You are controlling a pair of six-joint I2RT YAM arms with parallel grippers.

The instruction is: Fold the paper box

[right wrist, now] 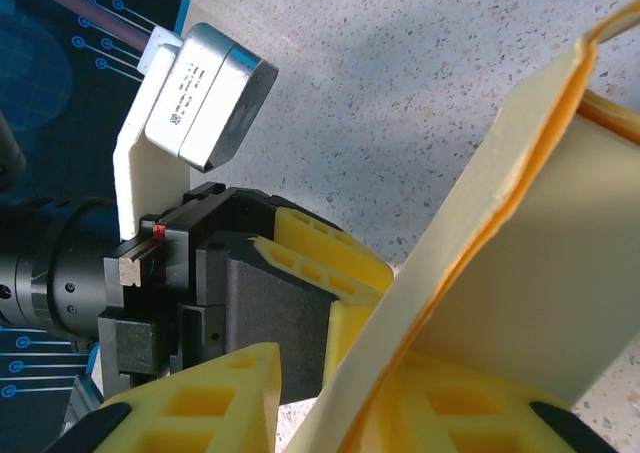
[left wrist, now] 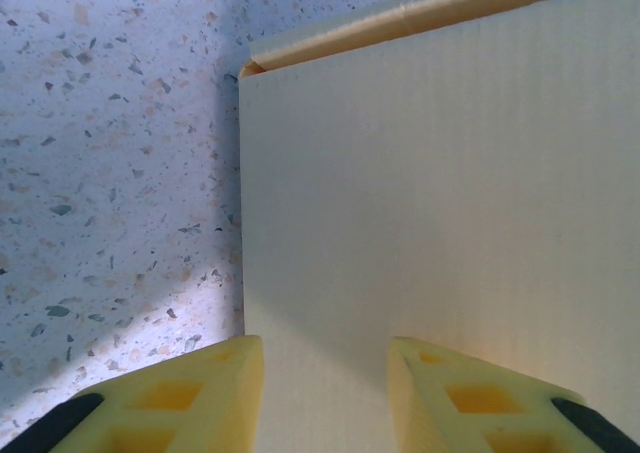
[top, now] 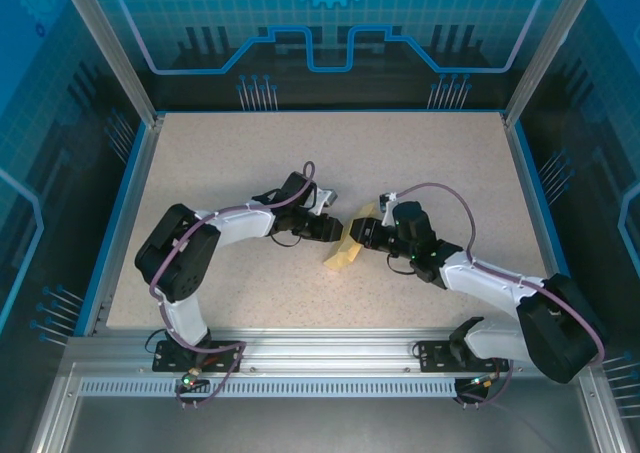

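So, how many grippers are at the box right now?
2. The left gripper is at the left side of the box, and the right gripper is at its right side. They face each other.

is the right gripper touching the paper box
Touching. The right wrist view shows the paper box running between the fingers of the right gripper, with its card lying against them.

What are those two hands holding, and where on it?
The right hand seems to pinch the paper box by a folded edge; the left hand is open against its flat panel.
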